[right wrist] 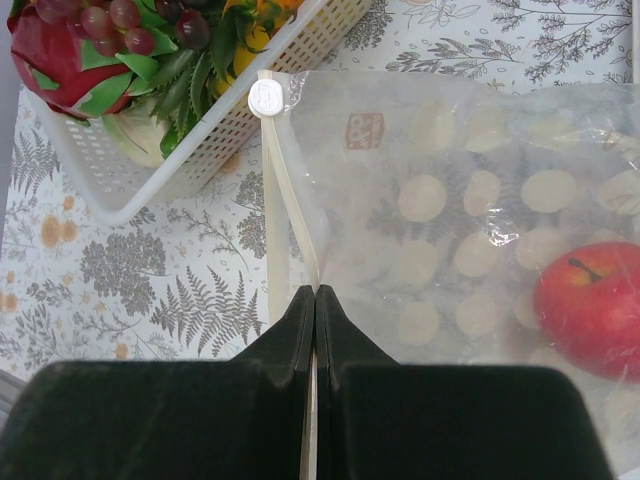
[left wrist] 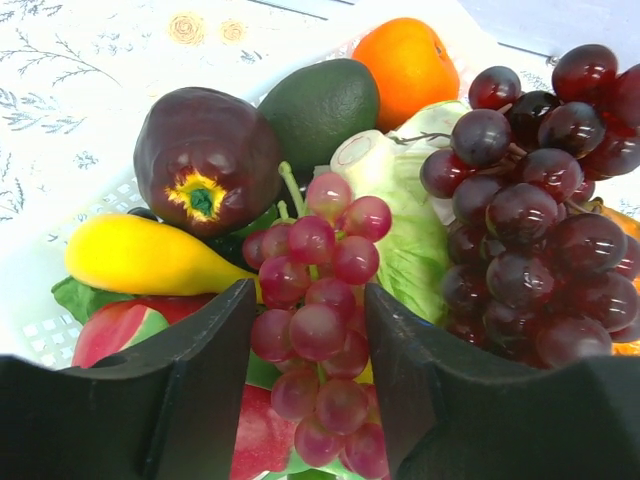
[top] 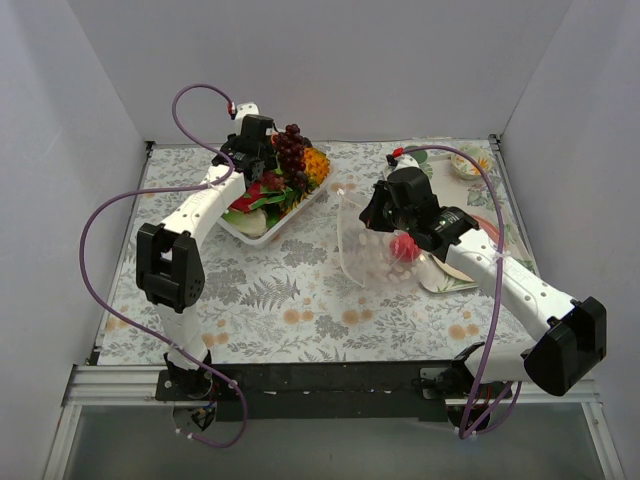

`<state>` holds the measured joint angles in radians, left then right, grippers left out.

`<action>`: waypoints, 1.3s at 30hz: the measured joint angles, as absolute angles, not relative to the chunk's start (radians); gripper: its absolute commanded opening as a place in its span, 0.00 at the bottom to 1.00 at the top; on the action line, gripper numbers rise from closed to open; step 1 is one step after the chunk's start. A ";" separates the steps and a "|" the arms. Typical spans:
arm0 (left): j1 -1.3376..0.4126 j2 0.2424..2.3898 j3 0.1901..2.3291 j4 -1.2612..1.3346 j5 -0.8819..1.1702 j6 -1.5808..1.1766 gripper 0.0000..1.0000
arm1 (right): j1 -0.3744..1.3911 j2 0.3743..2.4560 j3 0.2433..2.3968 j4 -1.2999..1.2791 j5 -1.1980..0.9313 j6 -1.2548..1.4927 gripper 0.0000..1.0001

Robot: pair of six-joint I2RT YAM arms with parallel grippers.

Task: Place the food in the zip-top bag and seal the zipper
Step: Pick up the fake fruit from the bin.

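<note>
A: State of the left gripper (left wrist: pixel 308 295)?
B: Spread, straddling the small grapes (left wrist: pixel 318 330) in the tray (left wrist: pixel 40 330). There's a gap on one side, so I'd say it's not clamped. The bunch's long axis runs along the jaws, stem at the far end.
A: And the bag?
B: Bag (top: pixel 362 245) lies just right of the tray, mouth towards it. Right gripper (right wrist: pixel 315 292) is pressed together on the zipper (right wrist: pixel 285 200), holding one lip. Apple (right wrist: pixel 590 305) is inside.
A: Which arm's nearer?
B: Left to the food, right to the bag. The carry goes from the tray rightwards to the mouth.
A: Views?
B: Left wrist shows the straddle; top view hides it under the gripper body. Right wrist shows the pinch and the slider (right wrist: pixel 267 98) at the strip's far end. The top and right wrist views both show tray and bag side by side. Can't tell how wide the mouth gapes.
</note>
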<state>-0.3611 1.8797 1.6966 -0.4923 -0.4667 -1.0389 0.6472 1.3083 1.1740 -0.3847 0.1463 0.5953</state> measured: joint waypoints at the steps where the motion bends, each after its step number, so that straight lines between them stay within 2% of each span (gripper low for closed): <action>1: -0.361 1.880 1.697 -0.491 -0.465 -1.040 0.41 | 0.647 1.308 1.174 -0.385 0.146 0.596 0.01; 8: -0.361 1.880 1.697 -0.480 -0.463 -1.039 0.17 | 0.647 1.308 1.174 -0.385 0.146 0.596 0.01; 12: -0.361 1.880 1.697 -0.471 -0.471 -1.035 0.09 | 0.647 1.308 1.174 -0.385 0.146 0.598 0.01; 18: -0.361 1.877 1.697 -0.465 -0.487 -1.028 0.05 | 0.647 1.308 1.174 -0.385 0.146 0.598 0.01; 39: -0.354 1.794 1.714 -0.433 -0.502 -0.984 0.04 | 0.647 1.311 1.174 -0.381 0.141 0.598 0.01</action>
<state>-0.3542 1.7935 1.7142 -0.4332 -0.5022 -0.9844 0.6472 1.3109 1.1740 -0.3813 0.1413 0.5983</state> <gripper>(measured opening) 0.188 0.028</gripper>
